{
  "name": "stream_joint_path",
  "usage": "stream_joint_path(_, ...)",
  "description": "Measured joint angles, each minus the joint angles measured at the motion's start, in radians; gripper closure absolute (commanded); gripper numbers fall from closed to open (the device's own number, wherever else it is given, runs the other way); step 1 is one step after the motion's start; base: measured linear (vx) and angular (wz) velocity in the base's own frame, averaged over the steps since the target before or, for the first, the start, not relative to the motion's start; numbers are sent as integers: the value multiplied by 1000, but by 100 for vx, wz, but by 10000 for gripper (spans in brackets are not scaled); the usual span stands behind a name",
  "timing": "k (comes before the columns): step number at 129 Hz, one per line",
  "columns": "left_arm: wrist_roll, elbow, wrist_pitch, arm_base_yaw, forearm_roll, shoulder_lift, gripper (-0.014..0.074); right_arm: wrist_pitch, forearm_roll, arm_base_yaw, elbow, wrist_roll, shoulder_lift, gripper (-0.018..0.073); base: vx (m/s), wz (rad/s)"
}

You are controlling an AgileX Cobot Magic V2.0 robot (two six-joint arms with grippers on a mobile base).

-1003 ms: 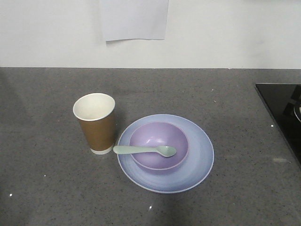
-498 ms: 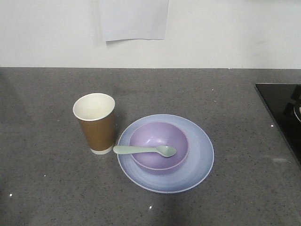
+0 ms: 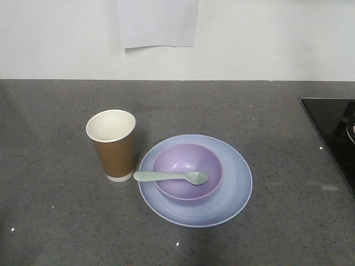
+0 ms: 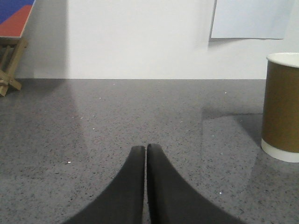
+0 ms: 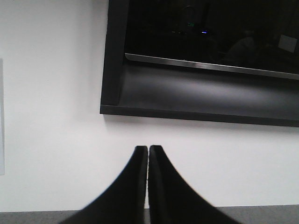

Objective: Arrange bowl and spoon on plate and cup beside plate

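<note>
I look across the grey worktop [image 3: 55,221] from left to right. First comes the cup [image 3: 113,145]. It stands up straight, just beside the plate [image 3: 236,191], on its left. Next is the plate, lying flat. The bowl [image 3: 188,160] sits on the plate, a bit toward the cup side. The spoon [image 3: 171,177] lies across the front of the bowl, with its scoop end inside and its handle sticking out over the rim toward the cup.

So I think the job looks done. The bowl and spoon are on the plate and the cup is next to it. I see nothing left to move.

My left fingers [image 4: 145,151] are pressed together and hold nothing. They hang low over the worktop, with the cup off to their right side. My right fingers [image 5: 148,151] are pressed together too and are empty. They point at a white wall with a dark frame [image 5: 201,60] on it, away from the things.
</note>
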Motion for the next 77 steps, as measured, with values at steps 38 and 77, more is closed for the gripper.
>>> stream_joint_path(38,0,0,0,0,0,0,603,0,0,0,0,0,0,564,0,0)
stream_joint_path(77,0,0,0,0,0,0,603,-64,131,0,0,-35,1,564,0,0)
